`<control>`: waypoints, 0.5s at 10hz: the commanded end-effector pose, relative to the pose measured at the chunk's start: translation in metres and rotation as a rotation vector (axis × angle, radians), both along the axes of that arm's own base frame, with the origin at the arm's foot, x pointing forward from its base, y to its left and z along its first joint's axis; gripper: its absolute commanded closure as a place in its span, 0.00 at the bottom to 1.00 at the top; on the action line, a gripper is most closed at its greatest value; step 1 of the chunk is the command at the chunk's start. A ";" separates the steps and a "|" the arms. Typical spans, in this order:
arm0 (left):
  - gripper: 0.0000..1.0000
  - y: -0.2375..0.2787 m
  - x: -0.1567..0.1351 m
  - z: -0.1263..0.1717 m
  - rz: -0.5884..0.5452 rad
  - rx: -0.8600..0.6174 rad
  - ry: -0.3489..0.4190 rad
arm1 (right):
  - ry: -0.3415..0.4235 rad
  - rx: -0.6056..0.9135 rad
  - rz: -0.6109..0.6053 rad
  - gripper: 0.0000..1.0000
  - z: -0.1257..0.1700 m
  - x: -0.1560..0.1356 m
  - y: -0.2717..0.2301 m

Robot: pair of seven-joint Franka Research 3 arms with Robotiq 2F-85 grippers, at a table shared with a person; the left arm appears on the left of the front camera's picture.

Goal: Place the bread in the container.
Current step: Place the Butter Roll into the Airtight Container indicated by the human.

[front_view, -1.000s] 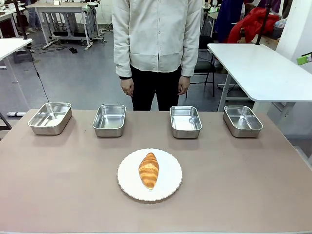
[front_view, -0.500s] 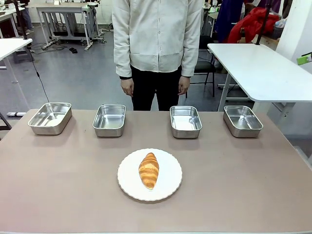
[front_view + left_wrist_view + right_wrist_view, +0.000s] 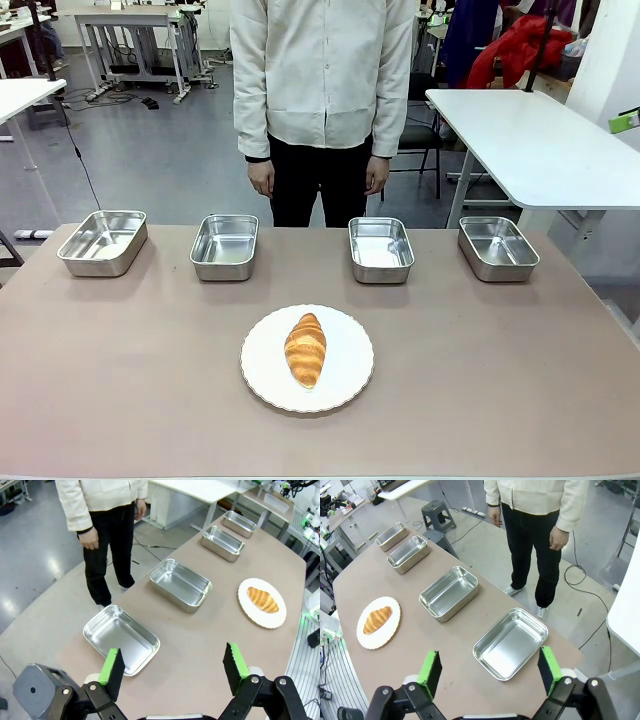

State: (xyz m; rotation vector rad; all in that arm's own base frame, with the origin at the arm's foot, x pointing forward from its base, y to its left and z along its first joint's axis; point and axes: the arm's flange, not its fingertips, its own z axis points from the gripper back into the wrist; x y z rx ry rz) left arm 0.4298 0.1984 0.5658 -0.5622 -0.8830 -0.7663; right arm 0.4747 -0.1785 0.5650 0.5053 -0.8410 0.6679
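Observation:
The bread (image 3: pixel 305 349), a golden-brown croissant, lies on a round white plate (image 3: pixel 350 340) at the middle of the table's near half. Several identical steel trays stand empty in a row along the far edge, from the leftmost tray (image 3: pixel 102 242) to the rightmost tray (image 3: pixel 498 247). Nothing marks which one is the container. My left gripper (image 3: pixel 174 667) hangs open high over the table's left end, above the nearest tray (image 3: pixel 121 639), far from the bread (image 3: pixel 263 599). Over the right end, my right gripper (image 3: pixel 490 672) is open above another tray (image 3: pixel 510 642), the bread (image 3: pixel 377 619) far off.
A person (image 3: pixel 322 90) stands at the far side behind the middle trays, both hands hanging down. A white table (image 3: pixel 530 140) stands beyond the far right corner. Bare brown tabletop (image 3: pixel 500 370) surrounds the plate.

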 end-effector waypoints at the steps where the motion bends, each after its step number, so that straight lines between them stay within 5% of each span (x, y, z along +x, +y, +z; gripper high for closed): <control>1: 0.00 0.002 -0.002 0.001 -0.010 -0.009 -0.016 | -0.001 0.001 0.006 0.00 0.000 0.000 0.001; 5: 0.00 0.002 -0.002 0.001 -0.010 -0.009 -0.016 | -0.001 0.001 0.006 0.00 0.000 0.000 0.001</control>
